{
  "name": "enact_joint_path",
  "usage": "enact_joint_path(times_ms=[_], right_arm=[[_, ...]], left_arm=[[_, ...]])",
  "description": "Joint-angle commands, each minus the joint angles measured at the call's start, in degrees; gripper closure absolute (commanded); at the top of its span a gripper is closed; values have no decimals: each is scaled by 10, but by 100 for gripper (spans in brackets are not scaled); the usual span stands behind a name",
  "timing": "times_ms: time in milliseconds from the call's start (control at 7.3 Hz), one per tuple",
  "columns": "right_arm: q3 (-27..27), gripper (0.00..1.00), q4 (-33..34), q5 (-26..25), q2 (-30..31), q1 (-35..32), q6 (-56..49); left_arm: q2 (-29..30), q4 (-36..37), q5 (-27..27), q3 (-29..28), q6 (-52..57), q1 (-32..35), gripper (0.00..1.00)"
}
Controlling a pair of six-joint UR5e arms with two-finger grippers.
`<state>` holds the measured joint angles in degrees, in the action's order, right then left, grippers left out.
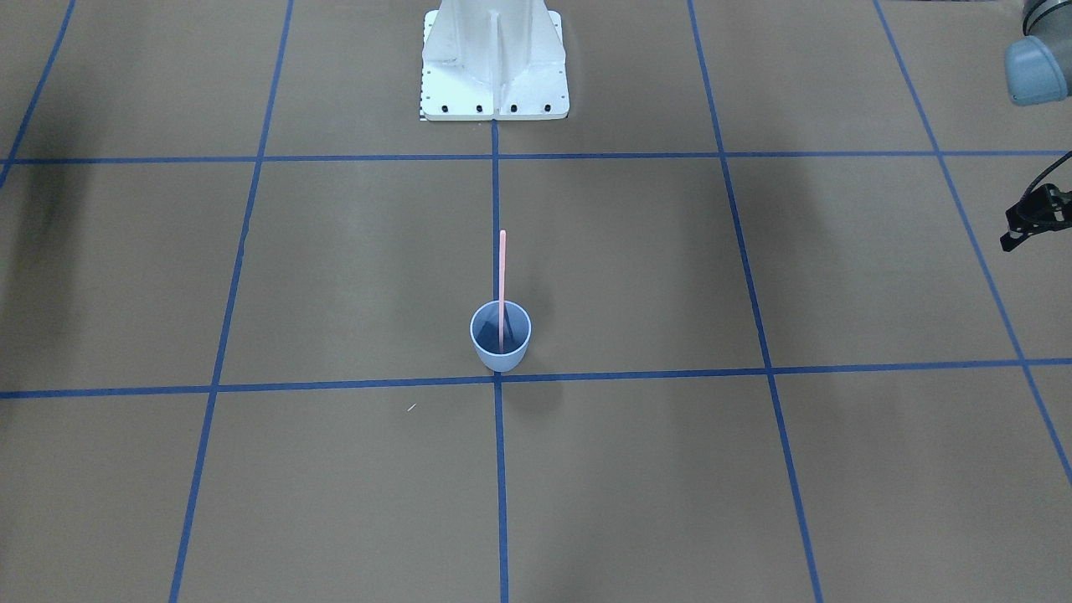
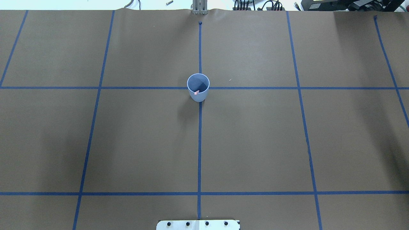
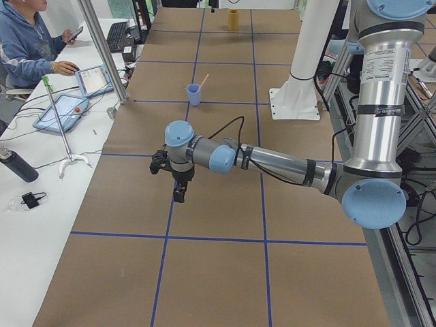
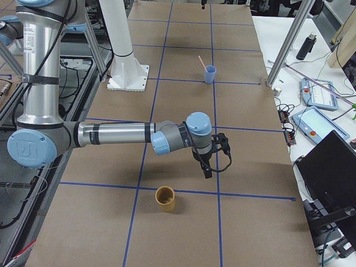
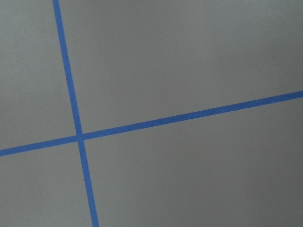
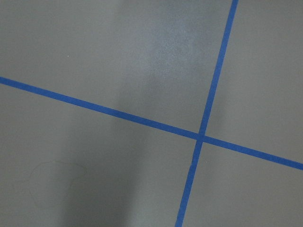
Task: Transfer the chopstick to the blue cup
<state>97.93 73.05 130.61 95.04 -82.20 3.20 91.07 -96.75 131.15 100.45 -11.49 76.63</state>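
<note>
The blue cup stands upright on the middle tape crossing of the table, and also shows in the overhead view. The pale pink chopstick stands in it, leaning on the rim toward the robot; only its tip shows from overhead. My left gripper hangs point-down over the table far to the cup's left side. My right gripper hangs point-down far to the cup's right side. I cannot tell whether either is open or shut. Both wrist views show only bare table and tape lines.
A tan cup stands near my right gripper, toward the table's end. The robot's white base is at the table's edge. A person sits at a side desk with tablets, next to metal poles.
</note>
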Motion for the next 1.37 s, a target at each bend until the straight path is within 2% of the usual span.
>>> enact_joint_path(times_ms=[0,274,548,959,1234], right_arm=[[-4,0,0,0,-4,6,0],[-4,0,2,13,-5,6,2],[-7,0,0,57,-2,6,2],[-10,0,-5,82,-2,5,1],[-9,0,-5,79,0,5,8]], left_arm=[[0,-5,1,-3,-5,0,2],[4,-5,5,4,-6,-1,2],[5,-5,5,6,-5,-1,2],[5,-6,5,8,-4,-1,2],[-1,-45,4,6,-6,1,2]])
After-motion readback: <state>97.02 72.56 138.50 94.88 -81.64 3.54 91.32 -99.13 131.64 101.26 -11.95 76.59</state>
